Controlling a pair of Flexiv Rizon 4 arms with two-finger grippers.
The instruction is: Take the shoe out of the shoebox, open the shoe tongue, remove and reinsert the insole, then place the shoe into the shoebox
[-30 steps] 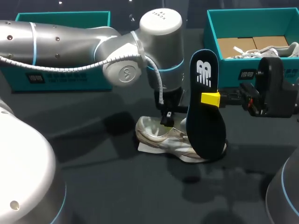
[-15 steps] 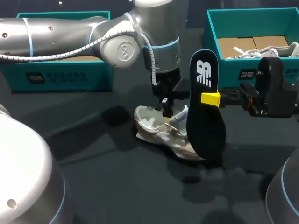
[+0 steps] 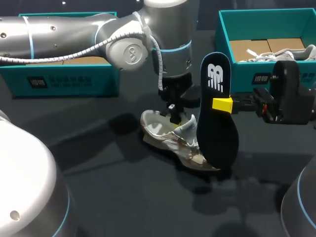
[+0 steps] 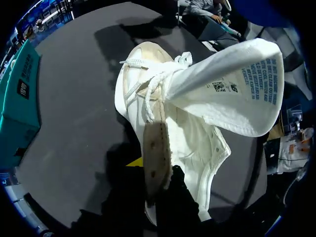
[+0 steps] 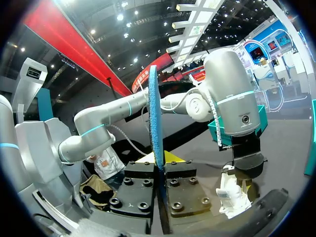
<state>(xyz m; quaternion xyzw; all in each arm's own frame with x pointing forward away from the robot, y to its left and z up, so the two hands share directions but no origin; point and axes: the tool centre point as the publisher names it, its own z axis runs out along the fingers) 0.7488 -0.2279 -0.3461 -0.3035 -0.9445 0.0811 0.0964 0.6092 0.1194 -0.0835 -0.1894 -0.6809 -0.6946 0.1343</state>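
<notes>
Over the last second the left arm has swung upward and turned at the wrist, and the white lace-up shoe that lay flat has been pulled up a little, heel end lifted and mouth still facing up. The left gripper is pinched tight on the shoe's eyelet strip; in the left wrist view its dark fingers clamp that strip from both sides, and the broad white tongue is folded right back, leaving the mouth open. The right gripper has not shifted: it is closed on the long black foam insole, which stands upright on the dark table just in front of the shoe's toe end. So the insole is out, and putting it back looks to be the step in hand. I judge the next move needs the insole tipped over and fed toe-first into the mouth while the left arm keeps the shoe steady. Room is tight there: the left wrist hangs right over the shoe, close beside the insole's upper half. The teal shoebox stands behind the right gripper, a second teal box behind the left arm, and bare table lies in front of the shoe
</notes>
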